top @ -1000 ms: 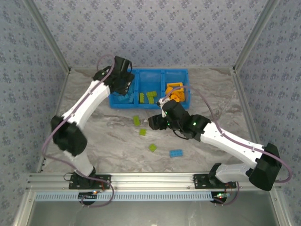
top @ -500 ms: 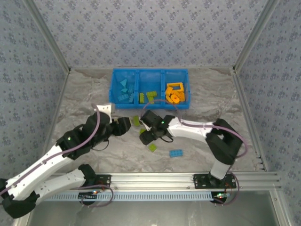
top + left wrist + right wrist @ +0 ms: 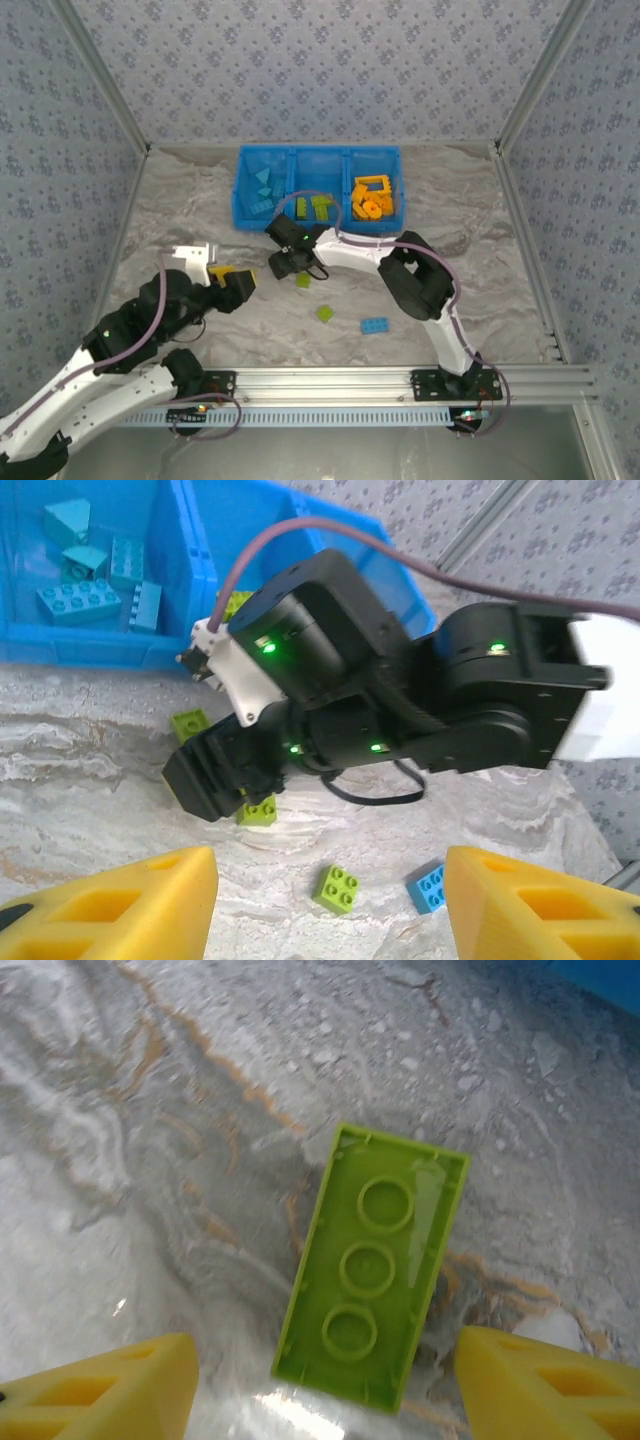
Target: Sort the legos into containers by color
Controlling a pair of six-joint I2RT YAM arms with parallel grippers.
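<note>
My right gripper [image 3: 284, 264] hovers low and open over a long lime green lego [image 3: 372, 1265], which lies upside down on the table between its yellow fingertips [image 3: 100, 1390]. My left gripper [image 3: 226, 280] stands open and empty to the left of it, above the table. From the left wrist, the right gripper [image 3: 215, 775] covers part of that long lego [image 3: 190, 723], with a small green lego [image 3: 258, 810] beside it. A green lego [image 3: 325, 313] and a blue one [image 3: 375, 325] lie loose nearer me. The containers, one blue bin [image 3: 318, 160], hold blue [image 3: 80, 598], green [image 3: 320, 205] and orange legos [image 3: 372, 196].
The right arm [image 3: 400, 265] stretches across the table's middle in front of the bin. Patterned walls [image 3: 320, 70] and metal posts [image 3: 100, 80] enclose the table. The rail [image 3: 320, 385] with both arm bases runs along the near edge.
My left arm swung from the bin's left compartment back to the near left. My right arm reached left and came down over the long green lego.
</note>
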